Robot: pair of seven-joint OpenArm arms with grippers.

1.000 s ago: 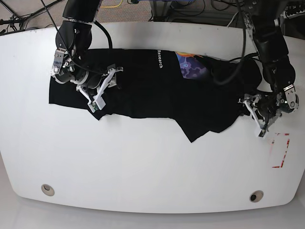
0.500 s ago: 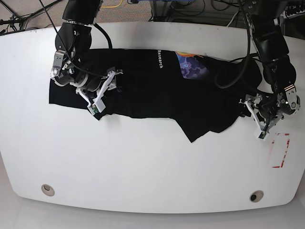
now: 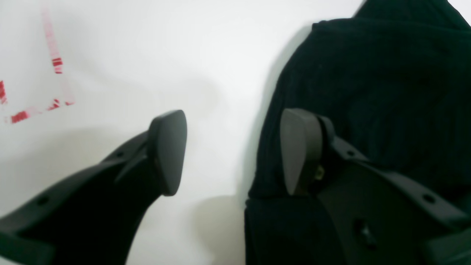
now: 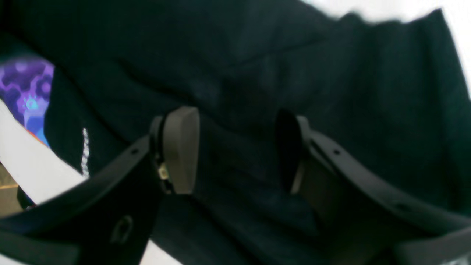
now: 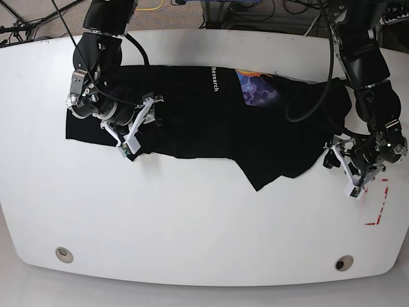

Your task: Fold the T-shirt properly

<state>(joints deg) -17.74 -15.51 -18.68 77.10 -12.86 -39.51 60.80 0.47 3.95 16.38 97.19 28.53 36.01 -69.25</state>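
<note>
T-shirt (image 5: 211, 128) sprawls across white table (image 5: 192, 224) with red tape corner (image 5: 377, 204); both grippers gape, holding nothing.

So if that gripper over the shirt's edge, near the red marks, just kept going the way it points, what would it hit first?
Probably the white table right beside the T-shirt edge. The open left gripper straddles that edge, so cloth might come first; depth is unclear.

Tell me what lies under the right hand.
Under the open right hand lies black T-shirt cloth, creased. The table beneath is covered there, so further layers cannot be told.
</note>
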